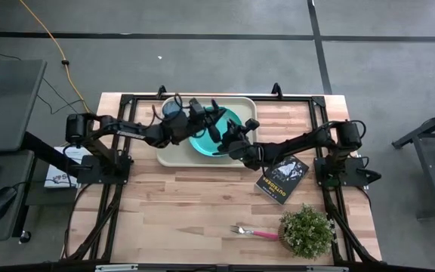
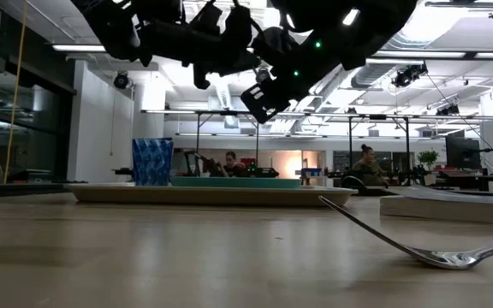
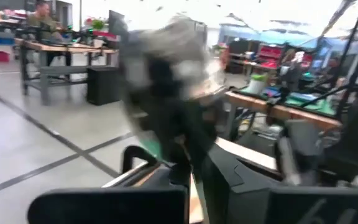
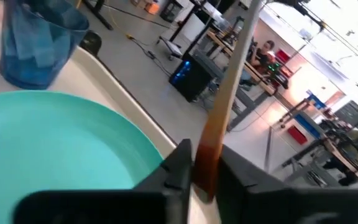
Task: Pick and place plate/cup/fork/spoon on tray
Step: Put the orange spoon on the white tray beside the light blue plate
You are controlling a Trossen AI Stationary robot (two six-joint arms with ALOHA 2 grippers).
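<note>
The cream tray (image 1: pixel 174 155) lies at the table's far middle. The turquoise plate (image 1: pixel 206 143) lies flat in it, and the blue cup (image 1: pixel 174 108) stands upright in its far left corner. My right gripper (image 4: pixel 204 177) hovers over the plate (image 4: pixel 55 143), shut on the spoon (image 4: pixel 225 93); the spoon's bowl is out of view. My left gripper (image 1: pixel 206 115) hovers close beside the right gripper (image 1: pixel 223 130), over the tray. The fork (image 1: pixel 251 232) lies on the table near its near edge, tines left. In the low view, the fork (image 2: pixel 435 253) lies in front. My right gripper pinches the spoon's orange handle (image 4: pixel 209 149) between its two fingers, which lie across it. The rest of the handle sticks out past the fingertips. The spoon is lifted clear, above the plate and the tray's rim.
A black book (image 1: pixel 282 179) lies right of the tray. A small potted plant (image 1: pixel 306 230) stands at the near right, beside the fork's handle. Bare wood spreads over the table's near left. People sit at benches in the room behind.
</note>
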